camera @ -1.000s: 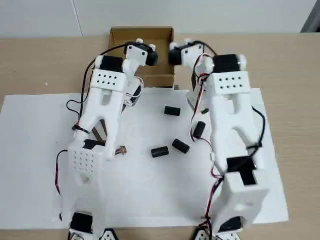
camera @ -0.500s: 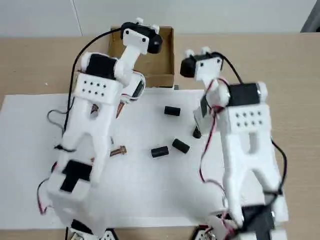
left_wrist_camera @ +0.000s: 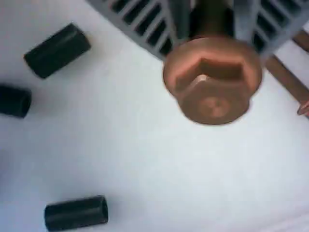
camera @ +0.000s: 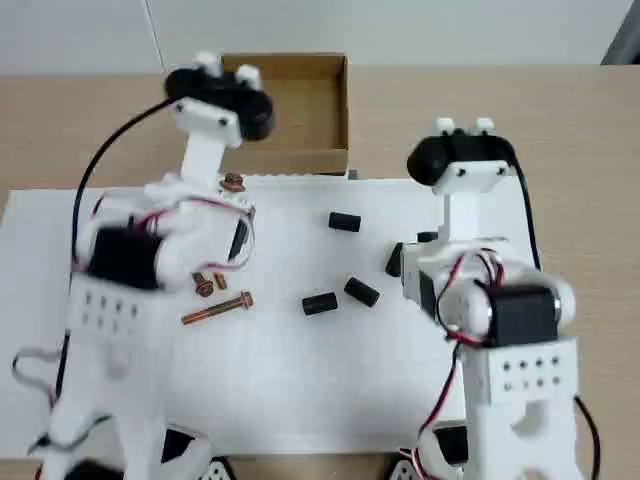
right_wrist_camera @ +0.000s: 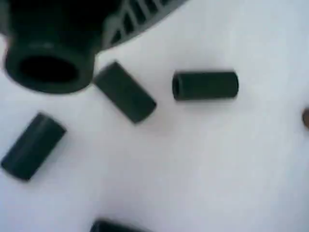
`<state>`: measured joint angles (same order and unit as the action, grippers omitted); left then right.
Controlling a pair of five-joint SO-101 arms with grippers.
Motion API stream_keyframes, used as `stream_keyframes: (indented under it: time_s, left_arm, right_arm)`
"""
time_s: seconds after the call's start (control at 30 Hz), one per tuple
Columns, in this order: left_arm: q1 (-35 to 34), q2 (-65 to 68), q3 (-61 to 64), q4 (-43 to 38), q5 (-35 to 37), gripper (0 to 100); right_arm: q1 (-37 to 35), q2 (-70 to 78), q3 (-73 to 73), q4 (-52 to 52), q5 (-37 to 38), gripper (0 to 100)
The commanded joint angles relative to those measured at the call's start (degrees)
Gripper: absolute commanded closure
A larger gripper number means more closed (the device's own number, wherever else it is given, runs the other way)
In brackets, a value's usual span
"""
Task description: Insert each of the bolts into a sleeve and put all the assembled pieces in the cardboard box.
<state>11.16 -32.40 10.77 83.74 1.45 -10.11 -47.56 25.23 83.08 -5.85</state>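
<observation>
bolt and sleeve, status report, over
Left gripper shut on copper bolt. Right gripper shut on black sleeve. Not yet joined. Loose sleeves on the paper between arms.

Setting: robotics lab bench. Evidence: a white plastic left arm [camera: 120,300] and its twin right arm [camera: 520,380], red and black servo wiring exposed, on a light wooden tabletop [camera: 585,130]. A large white paper sheet [camera: 300,380] lies beneath the left gripper [camera: 232,186] and the right gripper [camera: 398,262]. A plain white wall [camera: 420,28] stands beyond them.

left end effector [left_wrist_camera: 212,21] — clamped on bolt [left_wrist_camera: 212,82]; right end effector [right_wrist_camera: 72,26] — clamped on sleeve [right_wrist_camera: 46,60] | arms high
</observation>
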Motion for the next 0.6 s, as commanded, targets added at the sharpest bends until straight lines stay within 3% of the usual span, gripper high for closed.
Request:
stream_keyframes:
  time_s: [0.0, 0.4, 0.57]
  left_arm:
    - [0.4, -11.6, 11.5, -8.9, 3.5, 100]
    - [0.2, -38.1, 42.9, -36.5, 17.3, 100]
    - [0.3, -46.2, 51.0, -43.5, 23.3, 100]
  right_arm:
    - [-2.7, -7.3, 7.7, -7.7, -1.1, 99.5]
    - [-16.2, -34.0, 40.4, -32.6, -0.9, 99.5]
    - [-21.4, -44.4, 49.3, -36.4, 2.8, 99.5]
